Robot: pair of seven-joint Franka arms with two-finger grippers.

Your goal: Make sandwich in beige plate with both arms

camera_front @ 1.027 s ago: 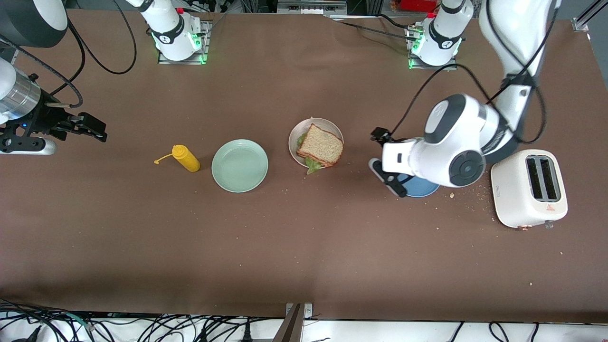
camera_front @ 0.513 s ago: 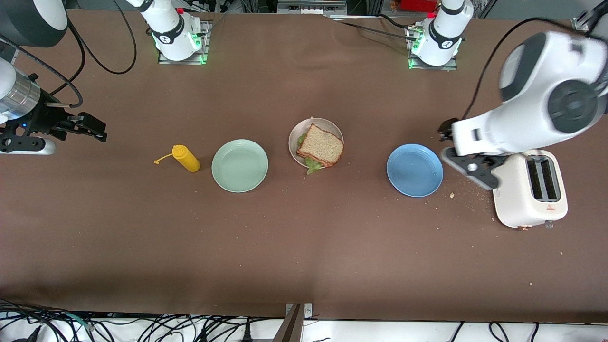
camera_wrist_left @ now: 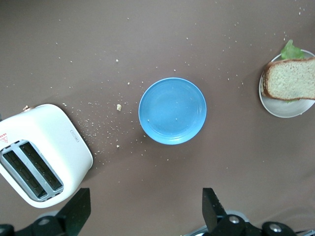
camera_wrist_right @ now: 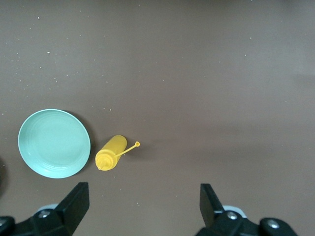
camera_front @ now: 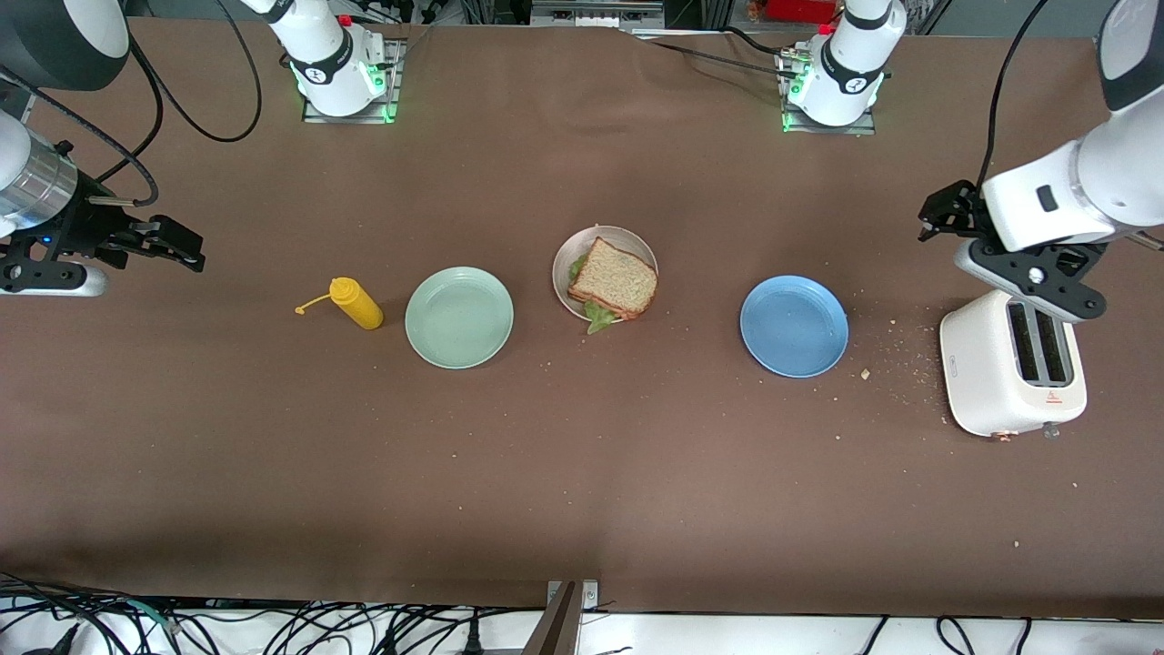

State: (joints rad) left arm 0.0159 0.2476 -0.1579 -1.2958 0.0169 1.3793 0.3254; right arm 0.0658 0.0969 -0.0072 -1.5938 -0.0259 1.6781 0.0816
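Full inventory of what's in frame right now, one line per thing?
sandwich: 1, brown toast with green lettuce, on the beige plate
beige plate: 1, pale beige, mid-table
mint-green plate: 1, between beige plate and bottle
blue plate: 1, between beige plate and toaster
mustard bottle: 1, yellow, lying toward the right arm's end
toaster: 1, white, toward the left arm's end
crumbs: scattered, beside toaster
left gripper: open, empty, above the toaster
right gripper: open, empty, waiting at the table edge

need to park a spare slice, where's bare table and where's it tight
Free: the wide strip nearer the front camera than the mint plate, beige plate and blue plate.

Tight: between mustard bottle and mint plate; crumbs between blue plate and toaster.
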